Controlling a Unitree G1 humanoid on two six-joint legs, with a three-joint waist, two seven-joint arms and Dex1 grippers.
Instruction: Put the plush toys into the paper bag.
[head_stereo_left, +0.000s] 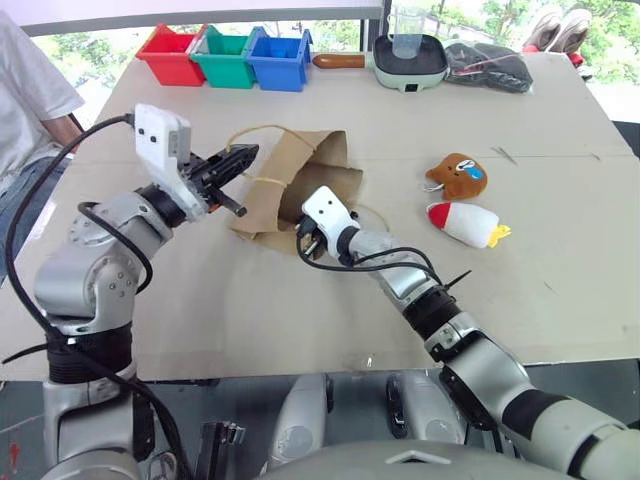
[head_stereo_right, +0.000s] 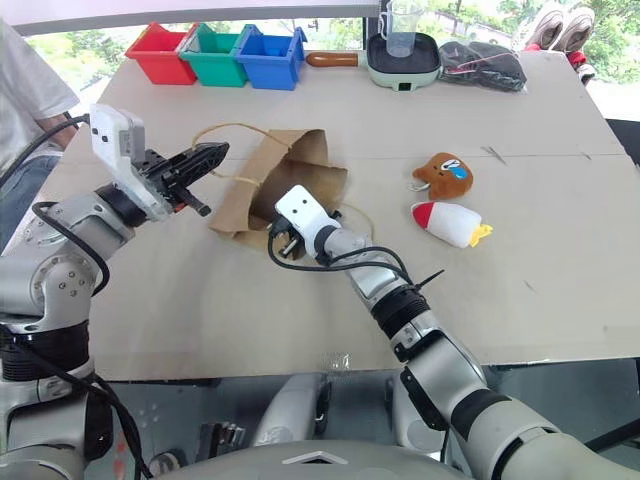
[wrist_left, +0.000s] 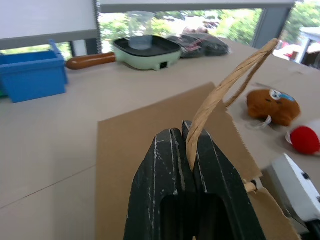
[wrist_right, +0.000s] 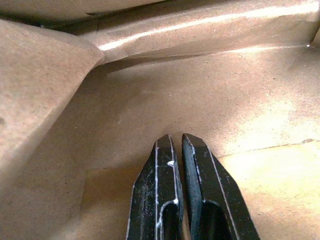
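Observation:
The brown paper bag lies on its side mid-table, mouth toward me. My left gripper is shut on one tan loop handle and holds it up at the bag's left. My right gripper is inside the bag's mouth, shut, with nothing between its fingers and brown paper all around. Two plush toys lie on the table to the bag's right, apart from both grippers: a round brown one with a blue patch, and a white rocket with a red nose just in front of it.
Red, green and blue bins stand along the far edge. Next to them is a pale green pan holding a clear cup, then a black pouch. A person in white sits at the left.

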